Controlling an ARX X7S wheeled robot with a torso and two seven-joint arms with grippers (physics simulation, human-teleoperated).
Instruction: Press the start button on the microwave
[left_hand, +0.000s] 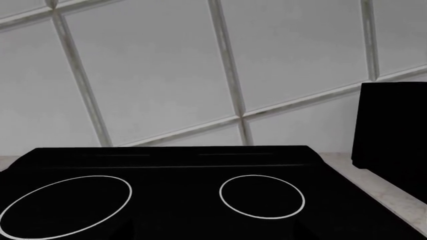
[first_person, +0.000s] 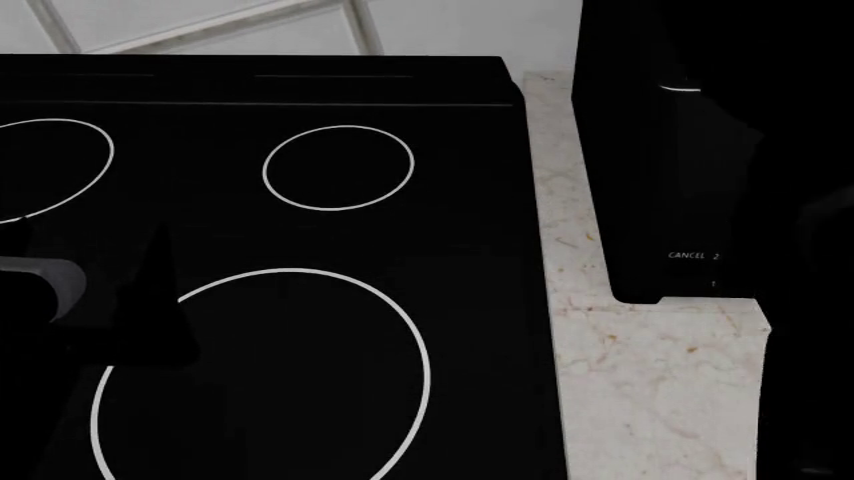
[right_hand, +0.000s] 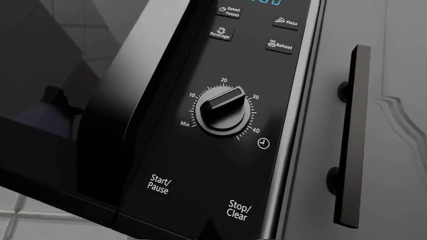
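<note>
A pale marble-patterned surface (first_person: 641, 370) with faint tan veins runs along the right of a glossy black glass cooktop (first_person: 441, 330) in the head view, and white wall tiles (first_person: 160, 25) with grey grout lines close off the back at 12 o'clock. The cooktop is flat and smooth, marked by thin white rings: a large burner ring (first_person: 260, 375) at 6 o'clock, a small ring (first_person: 338, 167) toward 12 o'clock, and part of another ring (first_person: 54, 165) at 10 o'clock. A dark boxy appliance (first_person: 667, 180) stands on the surface at 2 o'clock, with small white lettering reading "CANCEL" low on its face. A dark shape with a grey edge, likely the left arm (first_person: 80, 310), sits at 9 o'clock over the cooktop; its fingers are not shown and I cannot tell their state. The left wrist view shows the same cooktop, tiles and dark box only. The right wrist view faces the microwave (right_hand: 167, 125), black and glossy, with a reflective door and a control panel. A round ribbed timer dial (right_hand: 223, 111) sits at panel centre; the Start/Pause button (right_hand: 159, 184) lies at 7 o'clock from it, and Stop/Clear (right_hand: 238, 210) at 6 o'clock. A grey cabinet door with a dark bar handle (right_hand: 351, 135) stands beside the microwave. The right fingers just show at the bottom edge, closed together.
</note>
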